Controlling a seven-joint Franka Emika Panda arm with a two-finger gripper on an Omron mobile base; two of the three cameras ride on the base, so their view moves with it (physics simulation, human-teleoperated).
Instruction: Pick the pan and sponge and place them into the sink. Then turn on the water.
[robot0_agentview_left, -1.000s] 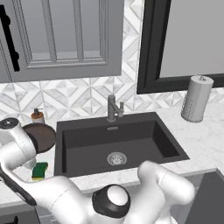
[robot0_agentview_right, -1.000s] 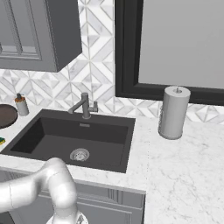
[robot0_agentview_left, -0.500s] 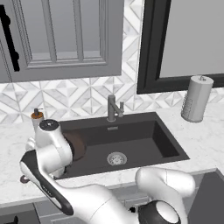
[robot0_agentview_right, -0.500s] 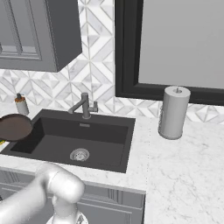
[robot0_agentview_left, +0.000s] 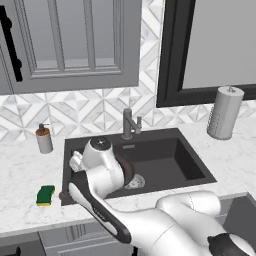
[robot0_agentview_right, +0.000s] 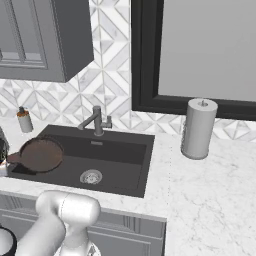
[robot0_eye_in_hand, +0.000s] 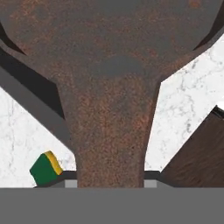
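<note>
My gripper (robot0_eye_in_hand: 111, 183) is shut on the long brown handle of the pan (robot0_eye_in_hand: 111, 109), whose rusty brown body spreads across the top of the hand view. In the right base view the pan (robot0_agentview_right: 40, 154) hangs tilted over the left part of the dark sink (robot0_agentview_right: 125, 160). In the left base view only an edge of the pan (robot0_agentview_left: 126, 170) peeks out behind my white arm, above the sink (robot0_agentview_left: 175, 155) near its drain. The sponge (robot0_agentview_left: 45, 195), green over yellow, lies on the marble counter left of the sink. It also shows beside the handle, the sponge (robot0_eye_in_hand: 46, 168). No water runs from the faucet (robot0_agentview_left: 129, 123).
A small soap dispenser (robot0_agentview_left: 44, 139) stands at the back left of the sink. A grey paper towel roll (robot0_agentview_left: 225, 112) stands on the counter to the right. The faucet (robot0_agentview_right: 96, 120) rises behind the basin. Grey cabinets hang above the left counter.
The arm has swung from the left counter to over the sink, carrying the pan to the right with it. The sponge, earlier partly under the arm, now lies in plain sight.
</note>
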